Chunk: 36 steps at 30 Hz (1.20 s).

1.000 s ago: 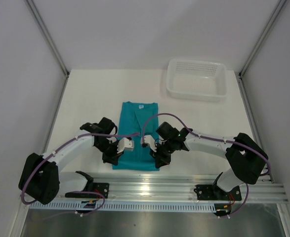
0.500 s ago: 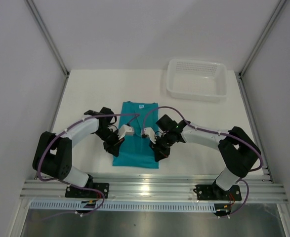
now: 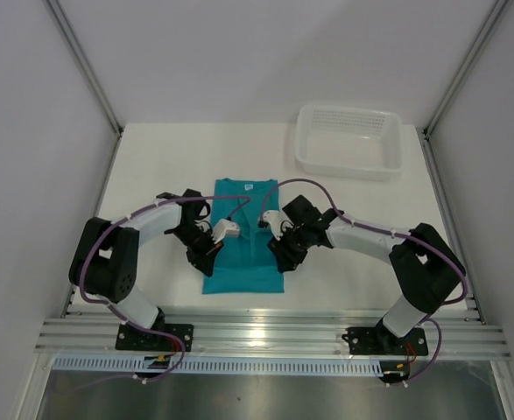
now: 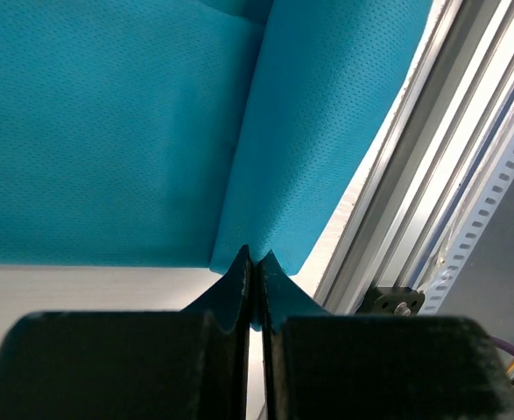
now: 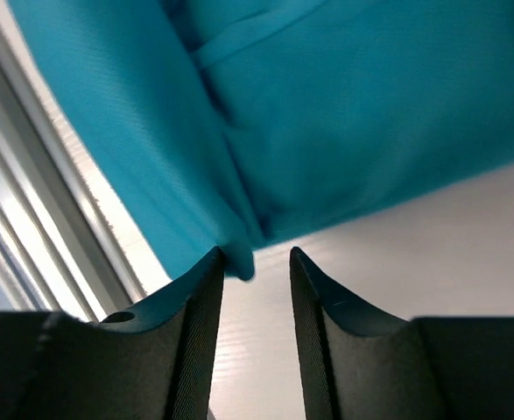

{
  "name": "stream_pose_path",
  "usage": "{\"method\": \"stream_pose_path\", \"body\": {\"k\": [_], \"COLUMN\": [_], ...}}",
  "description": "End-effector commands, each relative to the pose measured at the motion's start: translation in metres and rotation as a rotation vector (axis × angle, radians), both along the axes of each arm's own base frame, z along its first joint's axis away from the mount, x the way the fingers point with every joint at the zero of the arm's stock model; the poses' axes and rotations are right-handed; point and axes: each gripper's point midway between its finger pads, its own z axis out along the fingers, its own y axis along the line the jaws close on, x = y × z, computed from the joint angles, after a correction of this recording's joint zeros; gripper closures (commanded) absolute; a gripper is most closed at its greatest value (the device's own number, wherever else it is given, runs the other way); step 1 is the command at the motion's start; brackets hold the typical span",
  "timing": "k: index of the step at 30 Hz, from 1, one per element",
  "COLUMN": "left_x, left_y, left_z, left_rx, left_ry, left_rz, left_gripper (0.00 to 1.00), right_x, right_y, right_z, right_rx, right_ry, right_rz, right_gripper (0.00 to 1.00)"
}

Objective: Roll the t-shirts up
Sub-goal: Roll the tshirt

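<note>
While left tool [image 4: 255,255] pinches soft, finely dimpled teal t-shirt [image 4: 108,131], right tool [image 5: 255,254] parted.

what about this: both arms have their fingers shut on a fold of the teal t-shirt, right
No. The left fingers are shut on a fold of the teal t-shirt, but the right wrist view shows the right fingers standing apart, not clamping it.

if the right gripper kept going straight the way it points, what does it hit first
Most likely the t-shirt: the open right gripper points at its folded near edge, just ahead of it. Depth is unclear, so it might touch the table beside the cloth.
</note>
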Motion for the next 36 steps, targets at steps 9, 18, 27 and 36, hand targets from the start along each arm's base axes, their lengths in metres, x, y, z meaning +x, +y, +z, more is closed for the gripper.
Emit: {"method": "stream_pose_path", "body": {"k": [9,18,27,36], "left_x": [0.014,0.016,0.018,0.042], "left_y": [-0.001,-0.003,0.0,-0.003], "left_z": [-0.001,-0.002,-0.003,0.011], "left_rx": [0.019,0.017,0.033,0.008], "left_ry": [-0.018,-0.013,-0.032,-0.153], "left_rz": [0.056,0.078,0.09,0.133], "left_gripper": [0.9,0.82,0.75,0.64], "right_x": [0.03,-0.032,-0.016,0.001], "right_y": [0.003,0.091,0.099,0.088], "right_z": [0.103,0.102,0.049,0.009], "right_rx": [0.204,0.579,0.497,0.397], "right_ry": [-0.397,-0.338,-0.244,-0.171], "right_rz": [-0.311,-0.214,-0.265,-0.399], "right_gripper": [0.58,0.86,0.91,0.92]}}
